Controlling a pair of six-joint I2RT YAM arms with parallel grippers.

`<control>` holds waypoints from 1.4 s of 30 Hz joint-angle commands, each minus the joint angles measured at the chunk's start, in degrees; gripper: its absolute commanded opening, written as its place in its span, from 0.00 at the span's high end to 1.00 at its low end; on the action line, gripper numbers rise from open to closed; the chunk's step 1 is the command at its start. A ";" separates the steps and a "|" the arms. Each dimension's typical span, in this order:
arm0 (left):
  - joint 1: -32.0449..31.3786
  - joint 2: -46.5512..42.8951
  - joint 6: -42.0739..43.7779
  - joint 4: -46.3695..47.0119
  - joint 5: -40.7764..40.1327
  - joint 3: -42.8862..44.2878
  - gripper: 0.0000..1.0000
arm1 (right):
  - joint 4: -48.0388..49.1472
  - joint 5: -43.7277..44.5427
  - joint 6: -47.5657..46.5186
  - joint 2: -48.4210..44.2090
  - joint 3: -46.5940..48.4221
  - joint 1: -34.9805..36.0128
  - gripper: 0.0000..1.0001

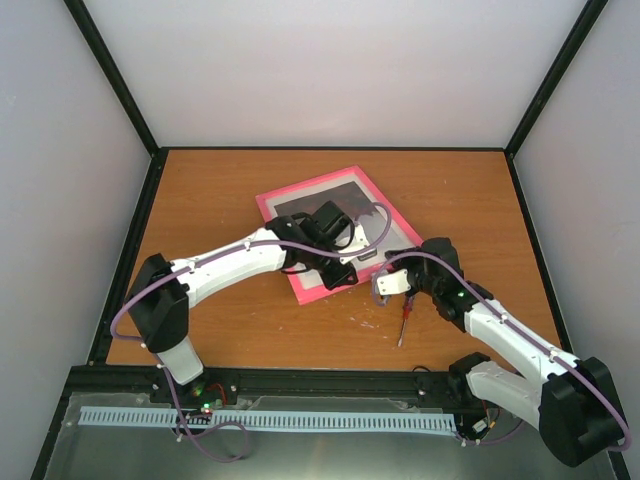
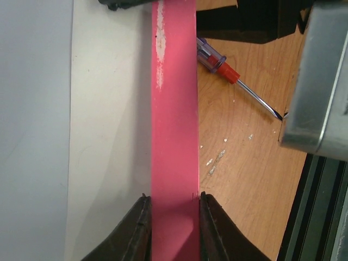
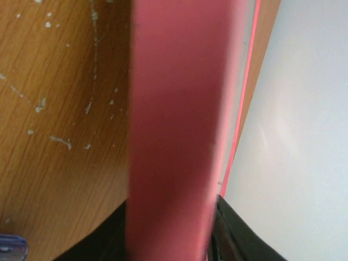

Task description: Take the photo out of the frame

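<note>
While the thin bright pink picture frame (image 1: 300, 186) is held mid-picture above the brown wooden tabletop (image 1: 220, 200), my left tool (image 2: 172, 198) narrowly pinches its lower border, my right tool (image 3: 173, 204) clasps the lower-right border, small red-handled screwdriver (image 2: 217, 61) just beside.

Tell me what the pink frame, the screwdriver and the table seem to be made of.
The frame: probably painted wood or plastic, matte pink, with paint scraped pale near one end. The screwdriver: clear plastic handle with red collar, shiny metal shaft. The table: wood or wood-look laminate, grain visible, flecked with pale scuffs.
</note>
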 commanded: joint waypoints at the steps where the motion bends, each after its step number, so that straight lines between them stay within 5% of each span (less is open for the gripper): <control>1: 0.00 -3.54 2.76 3.21 0.79 4.96 0.99 | 1.15 -0.20 -0.80 0.00 0.09 0.62 0.72; 5: 0.00 -5.29 2.04 3.02 -1.16 5.59 0.95 | -5.09 -0.34 -0.31 -0.20 4.62 0.65 0.85; 7: 0.00 -6.71 1.16 2.81 -2.78 5.94 0.83 | -9.30 -0.74 0.39 -0.39 7.82 0.58 0.89; 11: 0.00 -13.50 -0.40 4.15 -9.69 4.79 0.44 | -16.46 -1.41 0.48 -1.85 12.99 -0.04 0.94; 16: -0.14 -28.01 1.09 10.87 -16.84 -3.74 0.22 | -29.44 -6.81 1.69 -2.36 21.51 -3.88 0.96; 26: -0.52 -53.05 11.52 20.30 -12.63 -28.12 0.24 | -48.62 -16.88 -0.88 -0.72 37.29 -15.18 0.97; 34: -0.53 -52.91 15.79 21.07 -10.10 -33.79 0.25 | -56.48 -19.24 -2.41 -0.10 45.08 -17.43 0.97; 42: -0.53 -50.84 20.87 38.49 -11.24 -39.05 0.28 | -62.32 -21.22 -7.40 -5.09 44.95 -17.44 0.97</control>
